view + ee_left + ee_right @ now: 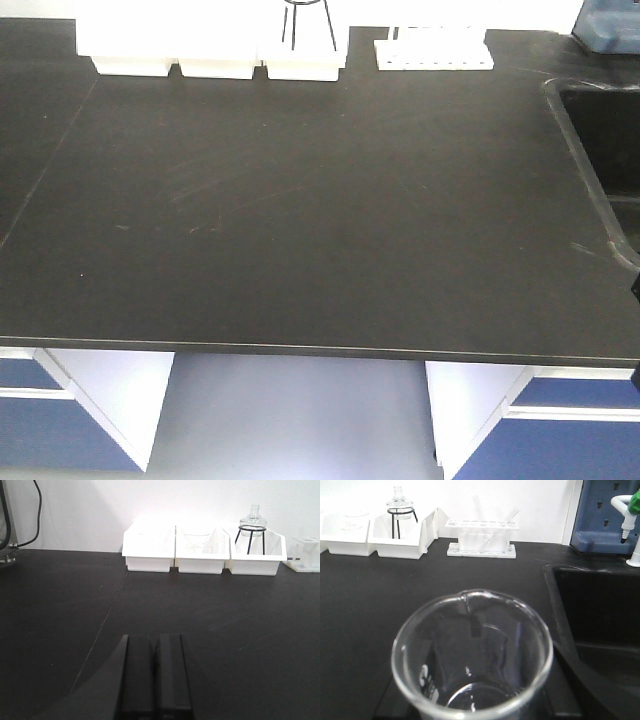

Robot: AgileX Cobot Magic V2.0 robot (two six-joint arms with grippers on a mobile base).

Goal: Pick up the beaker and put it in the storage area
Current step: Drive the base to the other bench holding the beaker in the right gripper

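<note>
The beaker (472,655), clear glass with white marks and a pour lip, fills the lower middle of the right wrist view, upright and seen from above its rim. My right gripper (472,707) is shut on the beaker; its dark fingers (387,705) show on both sides of the glass. It hangs over the black benchtop (370,605) just left of the sink. My left gripper (155,647) is shut and empty, low over the same benchtop (240,625). The storage area is out of view. Neither gripper shows in the front view.
White bins (200,555) line the back wall, one holding a glass flask on a wire stand (252,525). A test-tube rack (481,537) stands right of them. A black sink (600,610) lies to the right, under a blue panel (602,515) with a tap. The bench's front edge (300,350) faces me.
</note>
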